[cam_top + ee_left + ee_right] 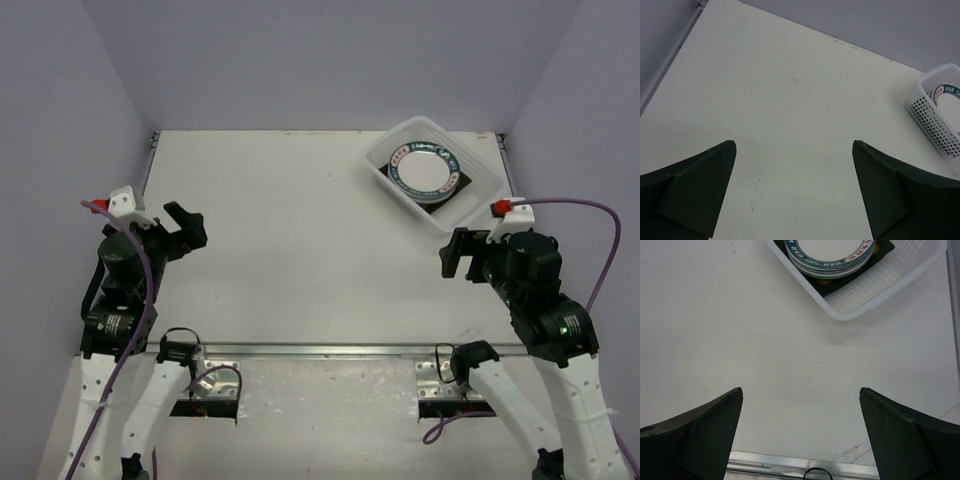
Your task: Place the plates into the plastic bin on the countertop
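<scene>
The plastic bin (470, 205) sits at the back right of the white countertop (300, 250). Inside it is a stack of plates (425, 170): round white ones with teal-and-red rims on top of a dark square one. The bin also shows in the right wrist view (875, 290) with the plate stack (830, 252), and in the left wrist view (935, 117). My left gripper (188, 232) is open and empty over the left side of the countertop. My right gripper (456, 257) is open and empty, just in front of the bin.
Purple-grey walls enclose the countertop on three sides. A metal strip (330, 350) runs along the front edge, also seen in the right wrist view (800, 463). A purple cable (580, 205) arcs over the right arm.
</scene>
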